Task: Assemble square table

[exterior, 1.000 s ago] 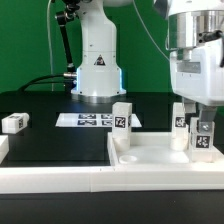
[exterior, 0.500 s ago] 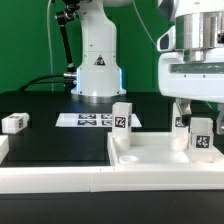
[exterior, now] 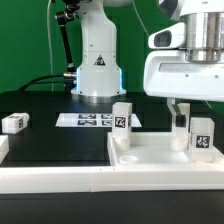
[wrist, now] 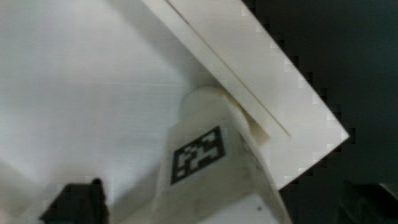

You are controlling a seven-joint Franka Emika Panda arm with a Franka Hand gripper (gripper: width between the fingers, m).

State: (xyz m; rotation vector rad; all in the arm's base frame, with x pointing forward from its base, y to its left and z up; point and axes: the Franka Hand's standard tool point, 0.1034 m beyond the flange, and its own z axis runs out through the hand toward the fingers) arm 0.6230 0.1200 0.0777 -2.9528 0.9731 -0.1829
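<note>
The square table's white slab (exterior: 160,156) lies rim up at the exterior view's right. One tagged white leg (exterior: 122,121) stands upright in its far left corner. A second leg (exterior: 201,137) stands in the right corner. My gripper (exterior: 190,114) straddles the top of that second leg, open and holding nothing. In the wrist view this leg (wrist: 221,150) rises from the slab (wrist: 89,90) by the raised rim (wrist: 267,85). The dark fingertips (wrist: 75,203) stand apart from it on either side of the gripper (wrist: 222,206). A third leg (exterior: 14,122) lies loose at the left.
The marker board (exterior: 85,120) lies flat in front of the robot's white base (exterior: 97,62). A long white rail (exterior: 55,180) runs along the front edge, level with the slab. Black tabletop lies between the loose leg and the slab.
My hand has shifted slightly sideways at the right-corner leg and the jaws have widened a little. The leg stays upright in its corner; nothing else moved.
</note>
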